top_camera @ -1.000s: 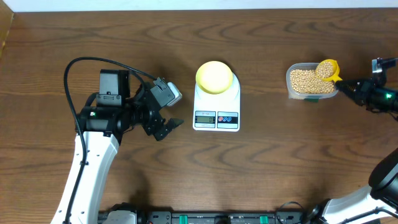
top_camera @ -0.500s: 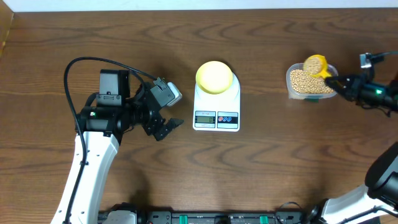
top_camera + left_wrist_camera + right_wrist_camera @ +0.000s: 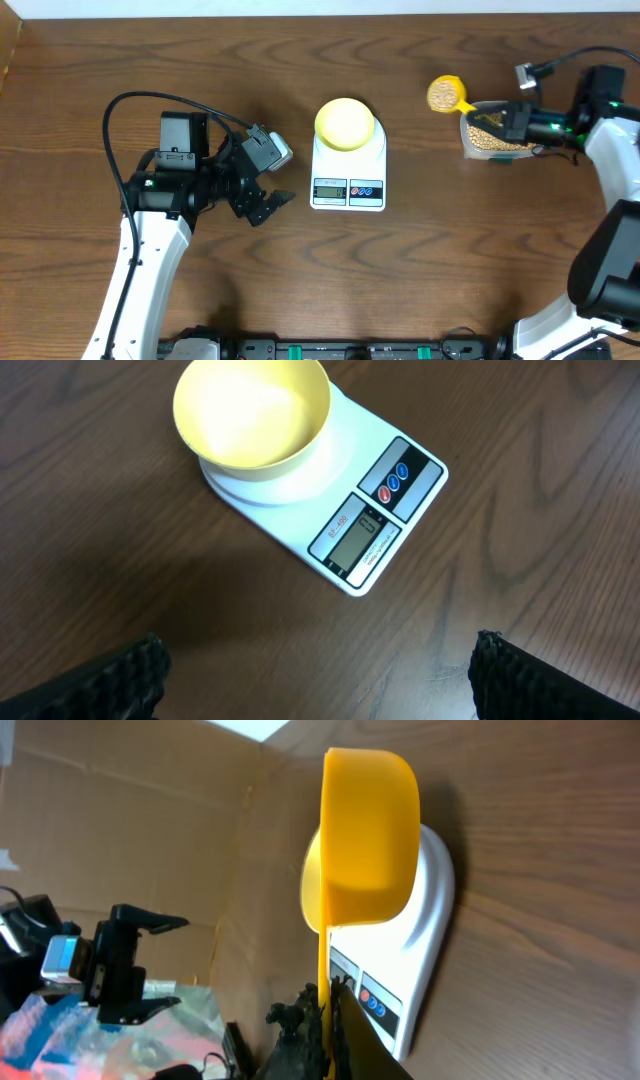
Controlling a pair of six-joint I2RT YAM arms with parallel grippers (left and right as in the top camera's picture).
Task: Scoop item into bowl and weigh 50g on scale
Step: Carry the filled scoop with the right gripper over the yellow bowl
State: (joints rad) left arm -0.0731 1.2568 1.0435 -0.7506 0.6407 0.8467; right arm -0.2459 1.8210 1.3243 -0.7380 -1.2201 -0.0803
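Observation:
The pale-yellow bowl (image 3: 345,123) stands empty on the white scale (image 3: 348,185) at mid-table; the left wrist view shows the bowl (image 3: 252,412) and the scale (image 3: 385,510) ahead of it. My left gripper (image 3: 264,206) (image 3: 320,680) hovers open to the scale's left, holding nothing. My right gripper (image 3: 497,115) (image 3: 328,1020) is shut on the handle of a yellow scoop (image 3: 445,94) (image 3: 368,830). The scoop, heaped with tan beans (image 3: 441,95), hangs between the bowl and a clear tub (image 3: 470,146). More beans (image 3: 482,138) lie in the tub.
The tub sits at the right, partly under my right gripper. A cardboard box (image 3: 8,45) stands at the far left edge. The left arm's black cable (image 3: 125,100) loops over the table. In the right wrist view the scale (image 3: 430,920) lies just past the scoop.
My right gripper has lifted the loaded scoop out of the tub and carried it left, towards the scale. The left arm has not moved.

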